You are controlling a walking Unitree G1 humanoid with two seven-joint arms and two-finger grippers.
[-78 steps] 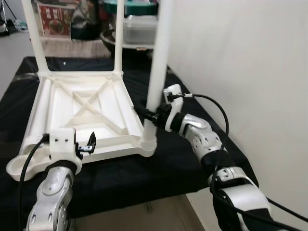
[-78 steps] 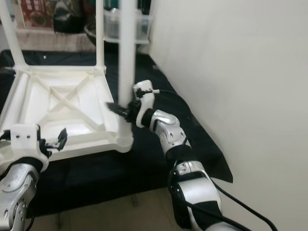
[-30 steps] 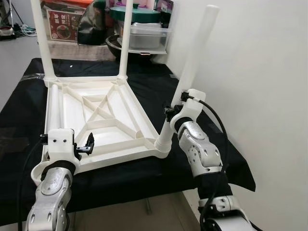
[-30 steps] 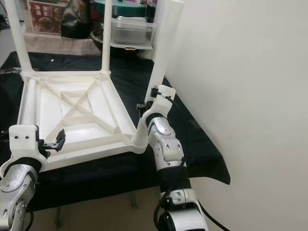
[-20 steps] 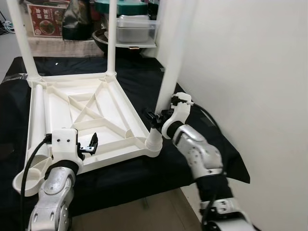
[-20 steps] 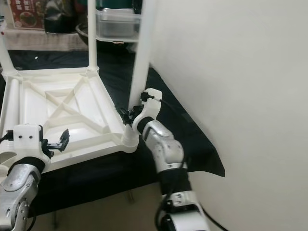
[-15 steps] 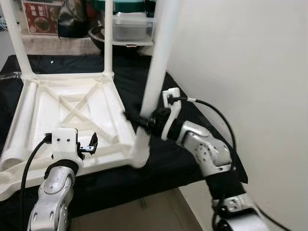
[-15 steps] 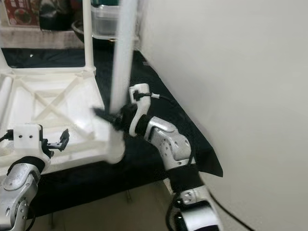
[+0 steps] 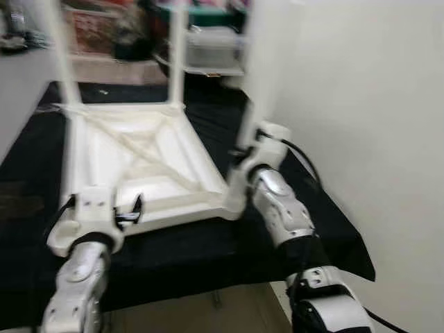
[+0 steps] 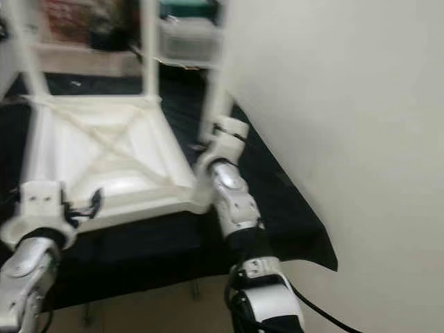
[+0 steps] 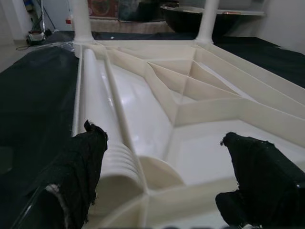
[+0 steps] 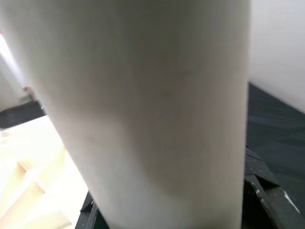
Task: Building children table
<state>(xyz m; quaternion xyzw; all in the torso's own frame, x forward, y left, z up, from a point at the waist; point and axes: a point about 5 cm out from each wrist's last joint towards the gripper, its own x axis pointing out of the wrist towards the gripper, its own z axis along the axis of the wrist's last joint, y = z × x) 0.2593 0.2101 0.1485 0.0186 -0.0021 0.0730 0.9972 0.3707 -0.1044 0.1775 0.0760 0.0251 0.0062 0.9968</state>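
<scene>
White plastic table top (image 9: pixel 132 166), inverted on black cloth (image 9: pixel 208 257); our right gripper (image 9: pixel 244 154) clamps the near-right leg (image 9: pixel 260 83), left gripper (image 11: pixel 162 186) spread, and we should seat it vertical.

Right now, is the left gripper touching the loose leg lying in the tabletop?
Apart. The left wrist view shows the left gripper open, both fingers hanging short of the loose leg in the upturned tabletop.

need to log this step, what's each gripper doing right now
Left gripper: open, holding nothing, over the near edge of the upside-down white plastic table top.
Right gripper: shut on the upright white plastic table leg at the near right corner.
</scene>
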